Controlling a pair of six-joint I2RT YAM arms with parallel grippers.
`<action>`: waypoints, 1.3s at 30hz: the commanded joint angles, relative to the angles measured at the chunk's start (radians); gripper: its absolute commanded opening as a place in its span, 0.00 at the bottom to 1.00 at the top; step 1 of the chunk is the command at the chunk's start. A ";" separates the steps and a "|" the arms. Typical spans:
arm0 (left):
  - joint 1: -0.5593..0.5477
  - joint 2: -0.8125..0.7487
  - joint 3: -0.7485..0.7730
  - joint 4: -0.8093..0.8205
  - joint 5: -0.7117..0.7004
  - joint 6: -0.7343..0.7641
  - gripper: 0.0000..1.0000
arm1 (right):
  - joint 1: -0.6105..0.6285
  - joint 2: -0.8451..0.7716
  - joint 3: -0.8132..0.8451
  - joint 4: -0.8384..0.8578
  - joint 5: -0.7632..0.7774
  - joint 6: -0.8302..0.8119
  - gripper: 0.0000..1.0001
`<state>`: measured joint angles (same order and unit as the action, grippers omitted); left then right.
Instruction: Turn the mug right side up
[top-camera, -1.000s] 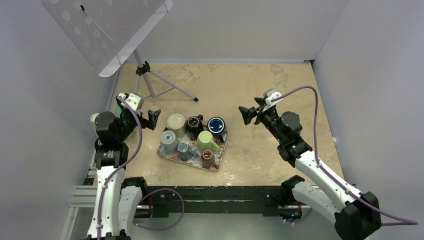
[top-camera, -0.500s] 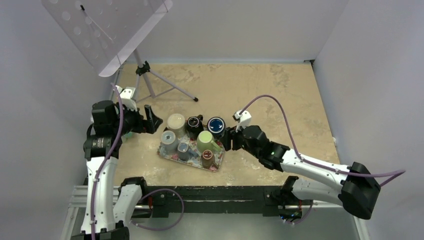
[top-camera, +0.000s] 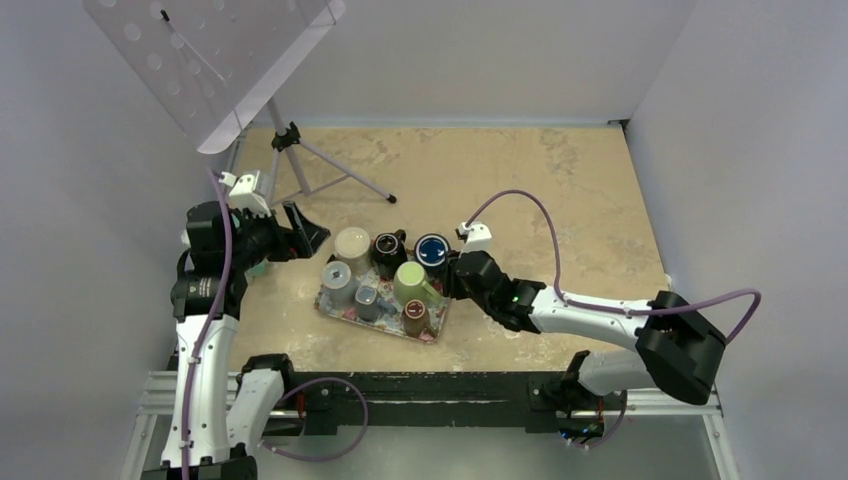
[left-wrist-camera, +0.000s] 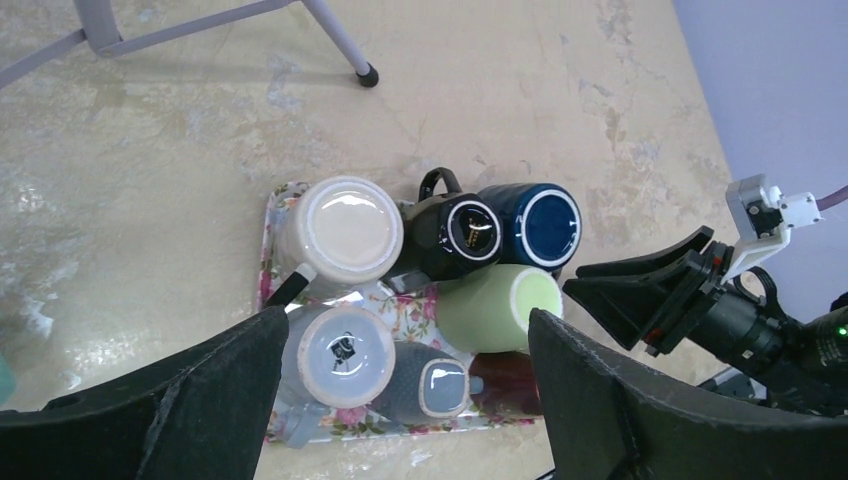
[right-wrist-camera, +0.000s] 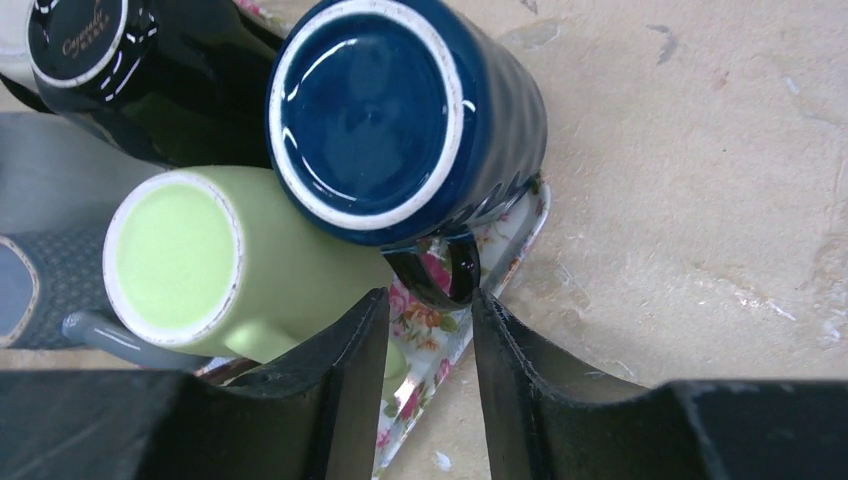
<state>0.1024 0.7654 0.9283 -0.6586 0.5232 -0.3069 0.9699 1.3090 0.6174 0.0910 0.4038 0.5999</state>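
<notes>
One broad tan surface, with two arms bolted at its near edge. Right arm stretched low and leftward, almost flat along the surface. Left arm raised and bent, wrist tipped downward. Between them a flowered tray, crowded with seven mugs. At the tray's far right corner, the blue mug, upside down with its ringed base up, just beside the green mug and the black mug. Left hand hovering off the tray's left side, fingers spread wide, holding nothing. Right hand down near the tray rim, fingers parted narrowly, gripping nothing. Just ahead of those fingertips, the blue mug's handle, in line with the gap.
</notes>
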 joint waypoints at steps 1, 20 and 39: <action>-0.016 -0.022 -0.028 0.091 0.041 -0.081 0.93 | 0.006 -0.012 0.014 0.029 0.071 0.039 0.40; -0.041 -0.034 -0.083 0.091 -0.026 -0.135 0.88 | 0.021 0.241 0.123 0.029 0.048 0.041 0.37; -0.138 0.025 -0.089 0.252 0.280 -0.280 0.68 | -0.123 -0.173 0.077 0.057 -0.200 0.097 0.00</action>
<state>0.0128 0.7517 0.8333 -0.5240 0.6914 -0.4816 0.9531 1.3445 0.7200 -0.0154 0.3702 0.6651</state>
